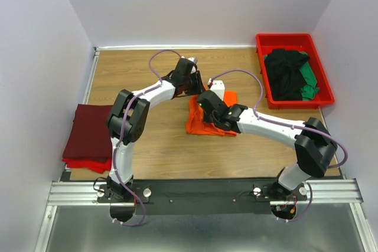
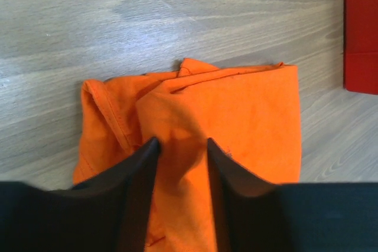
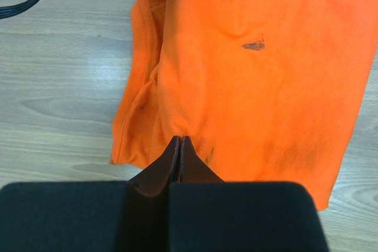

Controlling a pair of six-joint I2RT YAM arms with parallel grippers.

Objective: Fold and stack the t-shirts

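Orange t-shirt [image 2: 248,116] lies crumpled on the tabletop [image 1: 159,146], left of the red tray [image 1: 283,36]. Left hand [image 2: 180,143] fingers stand apart, straddling its cloth. Right hand [image 3: 179,140] fingers are pressed together at its edge; whether they pinch cloth is unclear.

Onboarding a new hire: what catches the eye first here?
The orange t-shirt, half-folded at centre: the right gripper is pinched shut on its edge, and the left gripper is open astride a ridge of it. Then the folded maroon and red stack at far left, and the red tray holding black and green shirts at far right.
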